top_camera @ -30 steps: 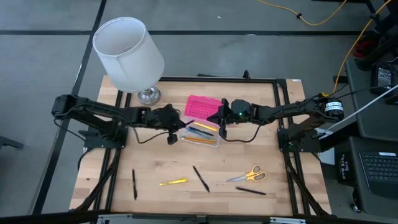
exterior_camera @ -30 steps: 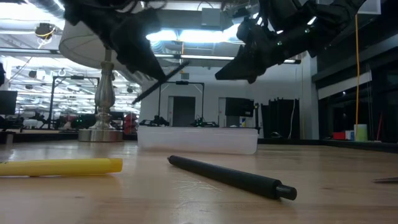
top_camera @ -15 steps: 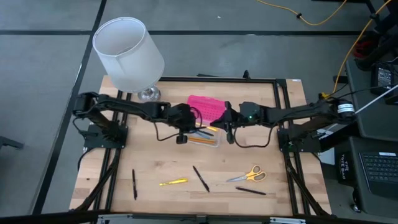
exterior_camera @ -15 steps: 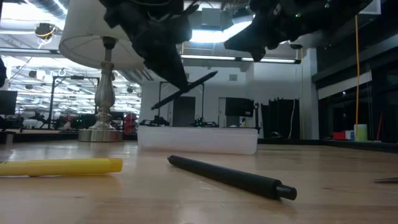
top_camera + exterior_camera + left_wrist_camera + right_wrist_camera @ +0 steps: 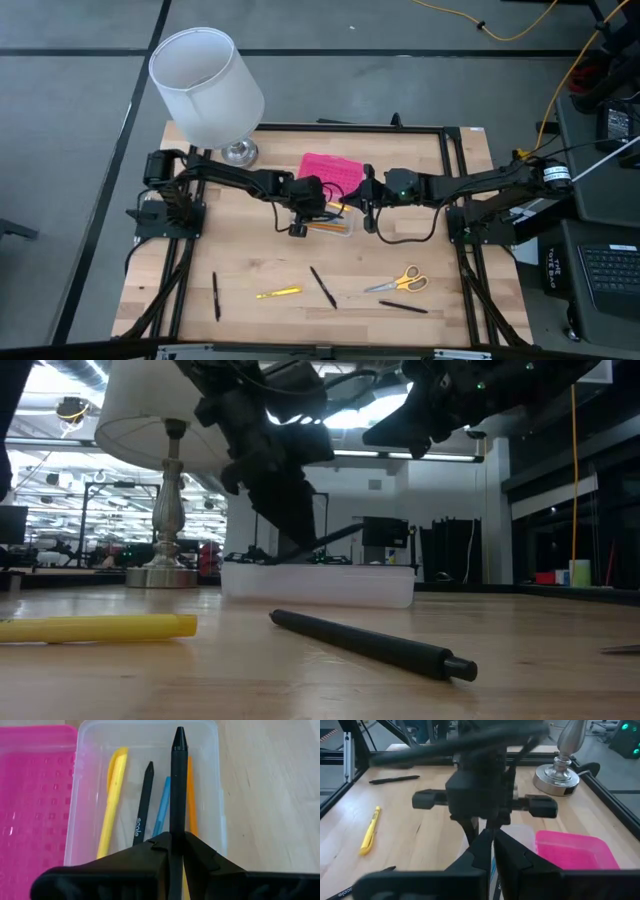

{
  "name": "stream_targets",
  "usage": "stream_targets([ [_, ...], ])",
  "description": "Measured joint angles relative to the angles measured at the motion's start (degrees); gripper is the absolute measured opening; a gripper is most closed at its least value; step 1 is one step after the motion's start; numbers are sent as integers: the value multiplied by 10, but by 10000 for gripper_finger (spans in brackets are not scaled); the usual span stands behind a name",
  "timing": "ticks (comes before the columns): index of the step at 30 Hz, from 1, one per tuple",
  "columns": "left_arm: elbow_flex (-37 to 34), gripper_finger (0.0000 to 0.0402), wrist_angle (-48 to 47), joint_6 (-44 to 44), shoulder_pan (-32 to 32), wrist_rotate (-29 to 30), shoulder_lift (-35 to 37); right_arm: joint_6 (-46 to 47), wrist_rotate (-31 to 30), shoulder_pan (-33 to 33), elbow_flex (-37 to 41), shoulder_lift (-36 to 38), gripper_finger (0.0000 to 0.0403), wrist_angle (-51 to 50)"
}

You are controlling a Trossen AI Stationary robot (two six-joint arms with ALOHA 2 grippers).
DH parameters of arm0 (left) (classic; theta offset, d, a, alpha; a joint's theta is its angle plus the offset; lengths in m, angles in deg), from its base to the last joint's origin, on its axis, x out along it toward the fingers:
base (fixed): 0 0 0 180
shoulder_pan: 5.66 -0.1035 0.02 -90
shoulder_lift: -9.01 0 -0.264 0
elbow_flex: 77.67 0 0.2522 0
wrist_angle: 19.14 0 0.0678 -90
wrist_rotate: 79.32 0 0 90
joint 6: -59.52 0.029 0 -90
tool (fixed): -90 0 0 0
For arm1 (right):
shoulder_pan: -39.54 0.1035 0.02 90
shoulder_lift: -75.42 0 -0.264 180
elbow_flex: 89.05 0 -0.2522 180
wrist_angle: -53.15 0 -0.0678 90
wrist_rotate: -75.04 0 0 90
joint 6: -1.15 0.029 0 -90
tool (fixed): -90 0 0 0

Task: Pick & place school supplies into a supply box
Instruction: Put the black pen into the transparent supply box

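Black pen (image 5: 178, 785) sits clamped in left pincer (image 5: 170, 842), above supply box (image 5: 90, 760).

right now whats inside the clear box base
In the clear base lie a yellow pen, a black pen, a blue one and an orange one. The left gripper and its black pen cover the near ends.

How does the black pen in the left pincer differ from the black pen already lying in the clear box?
The held black pen is gripped above the clear box; the boxed black pen lies loose inside. The held one looks thicker and plain; the boxed one bears white lettering. Both are black, pointing the same way.
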Motion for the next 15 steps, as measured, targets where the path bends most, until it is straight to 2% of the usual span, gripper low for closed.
stream_targets([
  [6, 10, 30, 2, 2, 0, 2, -13, 1, 0, 0, 0, 0, 31, -2],
  [15, 10, 71, -2, -18, 2, 2, -12, 2, 0, 0, 0, 0, 31, -6],
])
